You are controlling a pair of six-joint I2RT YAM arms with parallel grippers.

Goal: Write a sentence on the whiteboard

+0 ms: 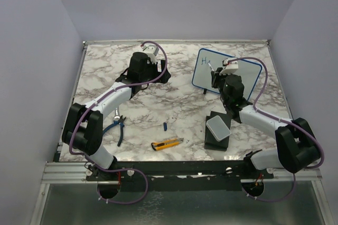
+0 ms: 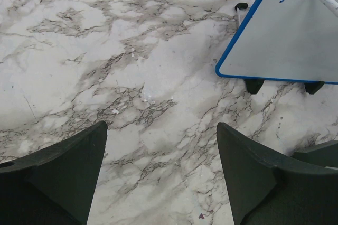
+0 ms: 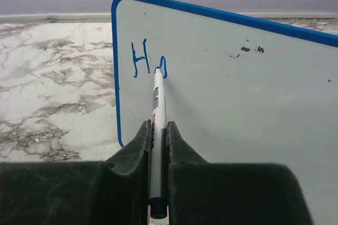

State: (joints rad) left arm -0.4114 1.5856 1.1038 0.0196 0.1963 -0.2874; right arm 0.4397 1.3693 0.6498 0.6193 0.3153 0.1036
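Observation:
The whiteboard (image 1: 235, 74) stands upright at the back right of the marble table, blue-framed; it also fills the right wrist view (image 3: 237, 93) and the top right corner of the left wrist view (image 2: 290, 35). Of the sentence (image 3: 141, 59) only a blue "H" and a small curved stroke show, at the board's upper left (image 1: 206, 57). My right gripper (image 3: 157, 125) is shut on a white marker (image 3: 158, 98), whose tip touches the board at the curved stroke. My left gripper (image 2: 161, 125) hangs open over bare marble left of the board, holding nothing.
A pale grey box (image 1: 217, 128) lies on a black pad near the front right. A yellow utility knife (image 1: 168, 143), a small blue cap (image 1: 165, 126) and blue-handled pliers (image 1: 119, 128) lie along the front. The board's black feet (image 2: 253, 85) rest on the table.

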